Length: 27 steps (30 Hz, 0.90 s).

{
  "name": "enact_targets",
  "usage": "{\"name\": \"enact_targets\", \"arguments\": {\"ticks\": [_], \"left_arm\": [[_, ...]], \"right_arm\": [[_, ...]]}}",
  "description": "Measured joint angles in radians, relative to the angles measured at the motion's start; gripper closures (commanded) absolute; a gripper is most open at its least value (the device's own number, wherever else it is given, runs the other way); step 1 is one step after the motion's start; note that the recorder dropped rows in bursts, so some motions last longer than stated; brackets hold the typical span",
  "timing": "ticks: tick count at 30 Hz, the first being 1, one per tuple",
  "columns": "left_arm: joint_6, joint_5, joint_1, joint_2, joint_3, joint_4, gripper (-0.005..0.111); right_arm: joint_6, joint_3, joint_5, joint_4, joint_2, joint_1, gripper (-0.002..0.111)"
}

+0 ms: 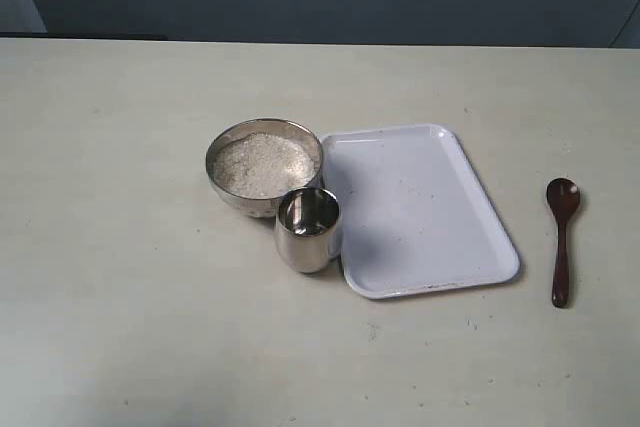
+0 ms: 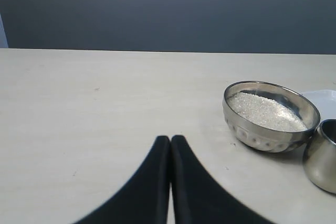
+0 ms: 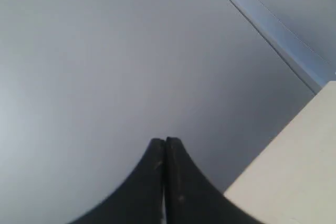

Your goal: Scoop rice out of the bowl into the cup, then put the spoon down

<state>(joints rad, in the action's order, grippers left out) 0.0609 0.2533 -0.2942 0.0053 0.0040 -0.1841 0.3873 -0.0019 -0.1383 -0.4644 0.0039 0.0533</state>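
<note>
The left gripper (image 2: 169, 139) had its two black fingers pressed together with nothing between them. Only their tips showed in the left wrist view, and the rest was cut off by the picture's edge. It hung well above the pale table (image 2: 94, 119), to the left of the bowl (image 2: 262, 137) and apart from it. The right gripper (image 3: 165, 140) was likewise closed on nothing. It pointed at a grey wall (image 3: 105, 51), and only a corner of the table showed beside it. Neither gripper appeared in the exterior view.

The bowl held the rice (image 2: 265, 111), heaped below its rim. In the left wrist view the cup (image 2: 321, 161) was half cut off at the edge, and a sliver of the white tray (image 2: 323, 98) showed behind it. In the exterior view the cup stood upright at the bowl's near right side. It overlapped the bowl, so whether they touched could not be told. Its inside showed only dark reflections, and its contents were hard to make out. The tray lay just right of the bowl and cup. The spoon (image 1: 562, 237) lay on the table to the right, well apart from the tray, with its head at the far end.
</note>
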Motion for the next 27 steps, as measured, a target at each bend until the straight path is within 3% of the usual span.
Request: {"name": "enact_targets", "arguments": {"ticks": [3,7,18,23,27], "left_arm": [[0.000,0.000,0.000,0.000,0.000,0.000,0.106],[0.000,0.000,0.000,0.000,0.000,0.000,0.106],[0.000,0.000,0.000,0.000,0.000,0.000,0.106],[0.000,0.000,0.000,0.000,0.000,0.000,0.106],[0.000,0.000,0.000,0.000,0.000,0.000,0.106]], "right_arm": [[0.032,0.000,-0.065,-0.167,0.000,0.000,0.108],[0.095,-0.010,-0.089,-0.217,0.000,0.000,0.108],[0.129,-0.187,-0.069,-0.023,-0.001,0.000,0.108],[0.131,-0.294,0.183,0.151,0.003,0.000,0.108],[-0.002,-0.386,0.432,0.214,0.087,0.000,0.108]]}}
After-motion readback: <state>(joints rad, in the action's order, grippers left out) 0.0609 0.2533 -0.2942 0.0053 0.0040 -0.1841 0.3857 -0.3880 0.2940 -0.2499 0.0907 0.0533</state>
